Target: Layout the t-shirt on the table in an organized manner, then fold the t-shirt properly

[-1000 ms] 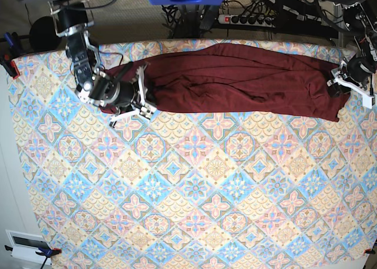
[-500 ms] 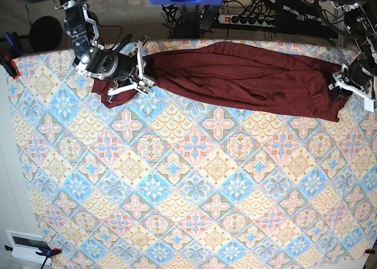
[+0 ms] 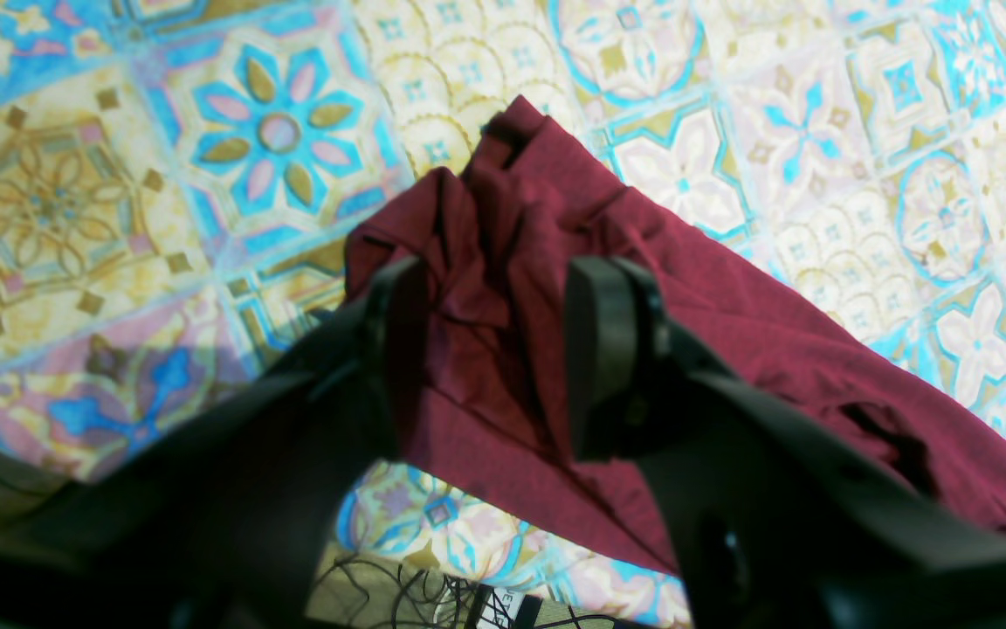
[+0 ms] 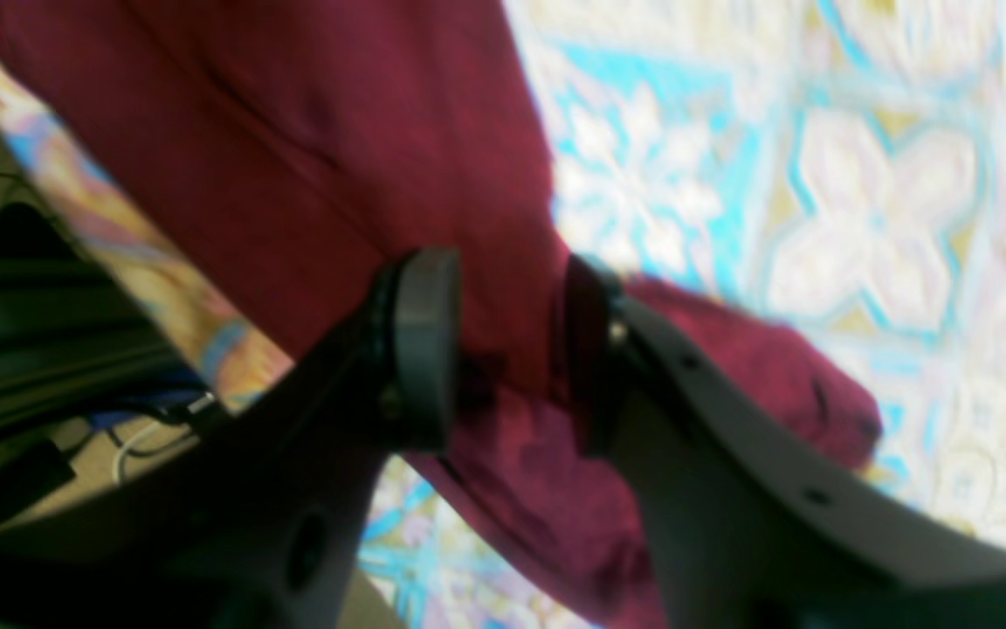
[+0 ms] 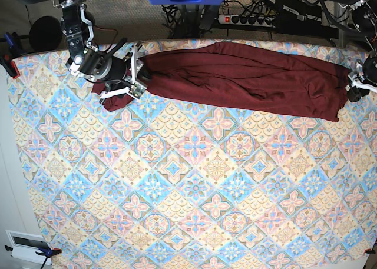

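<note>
The dark maroon t-shirt (image 5: 247, 75) lies stretched in a long, wrinkled band along the far edge of the table (image 5: 194, 181). At its left end, my right gripper (image 5: 136, 72) has its jaws apart. In the right wrist view the shirt (image 4: 293, 131) hangs loosely between the fingers of that gripper (image 4: 512, 349). At the shirt's right end sits my left gripper (image 5: 355, 85). The left wrist view shows its fingers (image 3: 608, 349) standing wide on either side of a bunched corner of the shirt (image 3: 730, 349).
A power strip with cables (image 5: 253, 19) lies beyond the far table edge. A black round object (image 5: 44, 33) and clamps (image 5: 7, 60) sit at the far left corner. A black device (image 5: 26, 245) is at the near left corner.
My right arm carried the shirt's left end toward the far edge, then its jaws came apart. My left gripper shifted slightly right toward the table's side edge.
</note>
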Motion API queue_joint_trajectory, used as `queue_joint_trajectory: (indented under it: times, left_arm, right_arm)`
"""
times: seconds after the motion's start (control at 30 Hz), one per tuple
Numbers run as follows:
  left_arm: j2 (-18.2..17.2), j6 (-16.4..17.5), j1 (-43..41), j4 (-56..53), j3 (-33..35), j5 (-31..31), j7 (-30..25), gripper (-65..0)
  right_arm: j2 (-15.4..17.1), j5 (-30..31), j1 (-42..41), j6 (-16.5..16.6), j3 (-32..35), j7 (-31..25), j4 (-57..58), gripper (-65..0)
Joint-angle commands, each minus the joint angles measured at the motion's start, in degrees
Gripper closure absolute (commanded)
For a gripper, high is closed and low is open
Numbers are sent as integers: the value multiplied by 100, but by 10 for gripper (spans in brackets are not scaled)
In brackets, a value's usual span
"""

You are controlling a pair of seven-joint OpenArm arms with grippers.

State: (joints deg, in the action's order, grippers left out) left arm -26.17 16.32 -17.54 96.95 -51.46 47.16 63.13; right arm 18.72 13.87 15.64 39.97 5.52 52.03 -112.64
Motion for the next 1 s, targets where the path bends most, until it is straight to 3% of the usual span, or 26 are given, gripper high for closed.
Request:
queue_joint_trajectory:
  times: [0.0,0.17,0.3,0.4,0.57,0.8,0.97]
  left_arm:
    - [-297,17,18,77,-107,71,-111,-256]
    - [-816,17,44,-530,140,-34,-111,-259]
    - [-1440,17,176,-1092,1028,-34,-111,-268]
    - [-1765,17,202,-1339,1546,-34,-173,-320]
    - [-2187,17,202,-1497,2601,-52,-823,-390]
    - [-2389,26,229,-2156,3199,-52,-1351,-393]
    - [-2407,26,739,-2657,3674,-324,-1439,-393]
  right_arm:
    - [40,33,-39,-1,-29,-82,-107,-203]
    - [-74,33,-39,-1,-2,-82,-107,-205]
    - [-109,33,-39,-1,15,-82,-107,-205]
    - [-136,33,-65,-1,24,-82,-107,-205]
    - [-145,33,-74,-1,24,-82,-107,-205]
    - [-145,33,-74,-1,24,-82,-107,-205]
    - [-145,33,-74,-1,33,-82,-107,-204]
